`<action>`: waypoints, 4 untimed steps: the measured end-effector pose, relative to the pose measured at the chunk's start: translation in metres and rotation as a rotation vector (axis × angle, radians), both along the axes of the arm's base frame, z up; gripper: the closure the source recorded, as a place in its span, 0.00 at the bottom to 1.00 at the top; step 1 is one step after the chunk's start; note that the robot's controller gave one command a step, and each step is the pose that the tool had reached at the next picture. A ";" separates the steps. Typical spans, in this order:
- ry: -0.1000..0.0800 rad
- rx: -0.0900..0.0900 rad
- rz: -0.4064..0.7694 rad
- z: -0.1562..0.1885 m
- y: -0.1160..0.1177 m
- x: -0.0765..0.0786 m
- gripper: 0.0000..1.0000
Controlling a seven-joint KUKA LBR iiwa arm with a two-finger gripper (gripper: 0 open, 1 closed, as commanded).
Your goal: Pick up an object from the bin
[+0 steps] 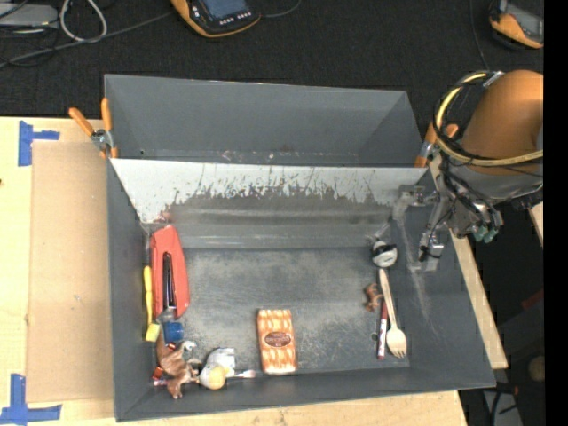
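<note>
The tool (432,243) was stationed by the bin's (266,122) right wall; its grip could not be told. A descent onto the nearby round black-and-white thing (384,255) was judged necessary.

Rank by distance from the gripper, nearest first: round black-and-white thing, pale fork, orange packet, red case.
From the gripper:
1. Round black-and-white thing, close beside it.
2. Pale fork, toward the view's bottom right.
3. Orange packet, bottom middle.
4. Red case, view's far left.

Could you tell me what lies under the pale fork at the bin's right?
A thin red stick peeks out beside the tines of the fork; how far it runs beneath the handle is covered.
</note>
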State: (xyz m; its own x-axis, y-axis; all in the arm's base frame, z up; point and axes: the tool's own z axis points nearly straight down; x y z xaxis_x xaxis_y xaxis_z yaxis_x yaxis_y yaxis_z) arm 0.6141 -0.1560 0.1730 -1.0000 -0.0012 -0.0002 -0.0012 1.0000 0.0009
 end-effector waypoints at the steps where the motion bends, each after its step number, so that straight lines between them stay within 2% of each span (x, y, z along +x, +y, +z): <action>1: 0.003 0.004 0.436 -0.099 0.004 -0.044 0.00; 2: -0.002 0.004 0.473 -0.095 0.004 -0.046 0.00; 3: 0.001 0.011 0.815 -0.080 0.024 -0.092 0.00; 4: -0.004 0.009 0.865 -0.095 0.026 -0.062 0.00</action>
State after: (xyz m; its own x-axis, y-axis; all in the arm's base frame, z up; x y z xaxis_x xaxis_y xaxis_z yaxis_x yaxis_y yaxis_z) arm 0.5519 -0.1305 0.0777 -0.6474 -0.7621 -0.0072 -0.7622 0.6473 0.0075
